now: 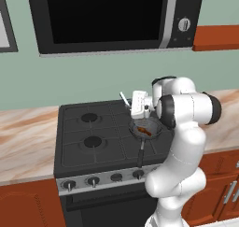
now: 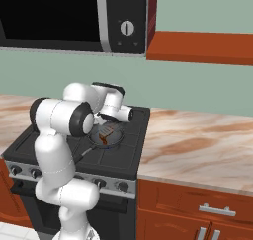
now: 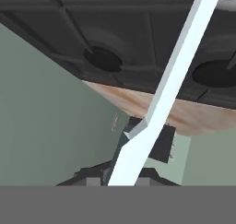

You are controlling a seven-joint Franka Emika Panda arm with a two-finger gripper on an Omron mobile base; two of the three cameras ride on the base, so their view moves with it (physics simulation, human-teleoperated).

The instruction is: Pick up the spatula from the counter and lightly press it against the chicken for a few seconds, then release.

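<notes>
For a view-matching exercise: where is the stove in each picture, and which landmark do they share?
Left base view: stove centre-left.
Right base view: stove lower left.
Hand view: stove across the top.
Shared landmark: marble counter bordering it.

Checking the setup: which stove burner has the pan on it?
The right-side one, near the gripper holding the spatula; the pan covers it, both left burners bare.

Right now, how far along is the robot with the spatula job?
Done: the spatula is off the counter, clamped in the gripper. In hand: the gripper hovers over the pan holding the chicken. Left: the pressing, since contact cannot be confirmed, then the release.
</notes>
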